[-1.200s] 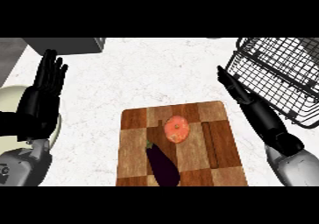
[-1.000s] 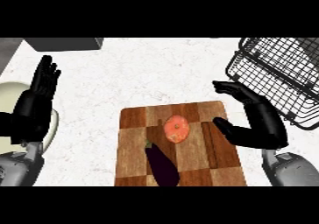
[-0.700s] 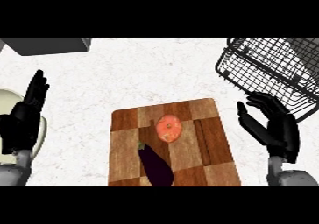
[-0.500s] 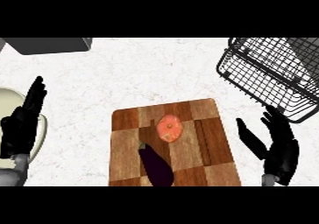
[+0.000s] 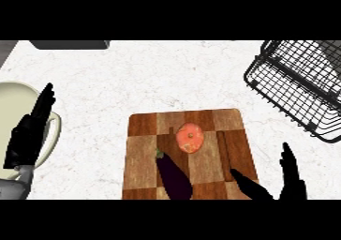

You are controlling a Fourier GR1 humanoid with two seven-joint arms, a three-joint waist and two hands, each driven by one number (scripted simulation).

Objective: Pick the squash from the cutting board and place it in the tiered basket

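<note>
An orange squash point(image 5: 190, 137) lies near the middle of the wooden cutting board point(image 5: 145, 140). Beside it, toward the board's near edge, lies a dark purple eggplant point(image 5: 173, 175). The black wire tiered basket point(image 5: 305, 84) stands at the upper right. My right hand point(image 5: 287, 180) shows at the lower right, open, with fingers pointing up and the thumb over the board's near right corner, apart from the squash. At the left edge my left hand point(image 5: 31, 129) rests open, fingers up.
A pale cream plate point(image 5: 7, 103) sits at the left, partly behind my left hand. A dark grey object point(image 5: 70, 44) lies at the top left edge. White speckled counter point(image 5: 152, 79) spreads between board and basket.
My right hand has pulled back from beside the basket toward the lower right edge. The left hand has also dropped lower along the left edge. The view has shifted, with board and basket placed differently.
</note>
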